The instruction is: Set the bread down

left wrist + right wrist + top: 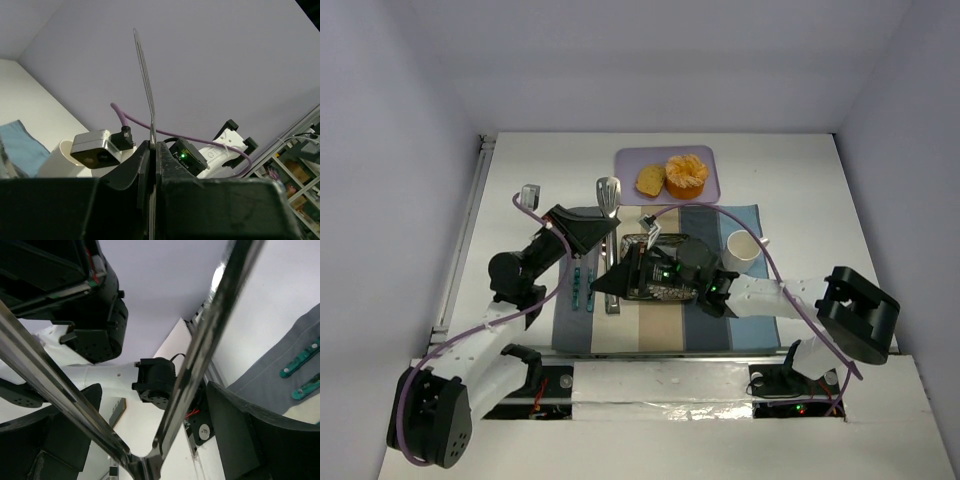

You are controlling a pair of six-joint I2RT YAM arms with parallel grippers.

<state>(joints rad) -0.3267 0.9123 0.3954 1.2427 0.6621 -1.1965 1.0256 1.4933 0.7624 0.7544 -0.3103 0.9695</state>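
The bread is a small golden slice lying on the lavender plate at the back, next to a round orange-brown bun. Neither gripper is near it. Metal tongs are up over the striped placemat. My left gripper is shut on one thin arm of the tongs, with the jaws pressed flat on it. My right gripper sits around the tongs' hinged end, with its fingers spread and the right one clear of the metal.
A white cup stands on the right of the mat. Teal strips lie on its left part. A dark object sits under the right arm. The enclosure's walls stand at the back and on both sides.
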